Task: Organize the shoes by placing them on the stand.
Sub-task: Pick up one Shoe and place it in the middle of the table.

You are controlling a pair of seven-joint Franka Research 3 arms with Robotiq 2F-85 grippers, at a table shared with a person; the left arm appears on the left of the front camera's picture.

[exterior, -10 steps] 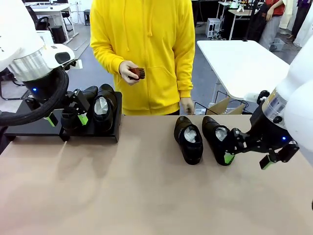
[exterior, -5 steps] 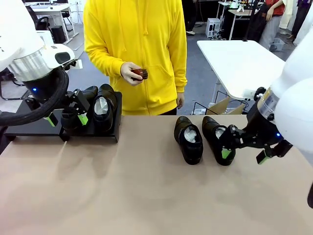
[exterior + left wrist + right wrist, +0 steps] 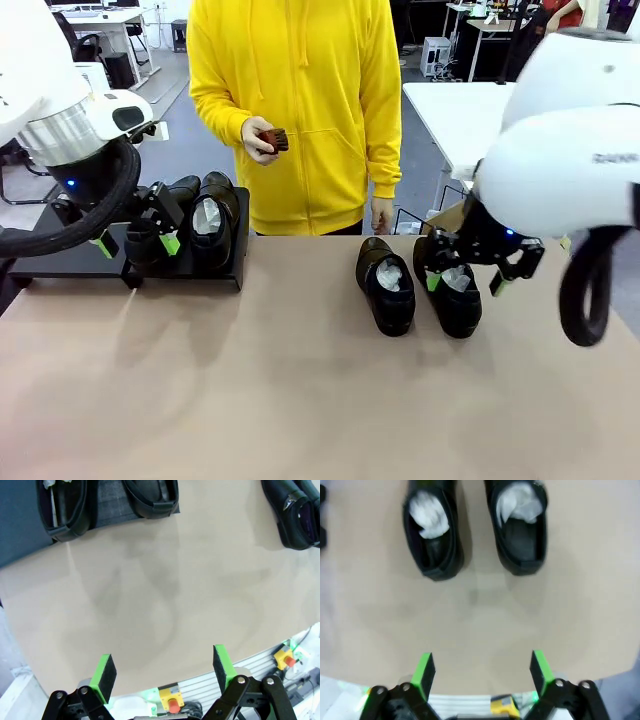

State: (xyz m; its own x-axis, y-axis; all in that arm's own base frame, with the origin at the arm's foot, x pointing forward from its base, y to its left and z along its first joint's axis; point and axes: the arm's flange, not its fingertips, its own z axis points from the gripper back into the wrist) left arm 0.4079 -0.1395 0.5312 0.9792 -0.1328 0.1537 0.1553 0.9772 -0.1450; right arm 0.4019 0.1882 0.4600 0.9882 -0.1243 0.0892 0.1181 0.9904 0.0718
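Right fingers wide apart above one shoe, second shoe beside.

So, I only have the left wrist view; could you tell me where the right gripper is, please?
Observer: The right gripper hovers open close to the rightmost shoe on the table.
Operator: Thank you. Is anything between its fingers?
Observer: No; its wrist view shows bare table between the green pads.
Operator: And at the far side?
Observer: There, a hand holds a small brown brush.
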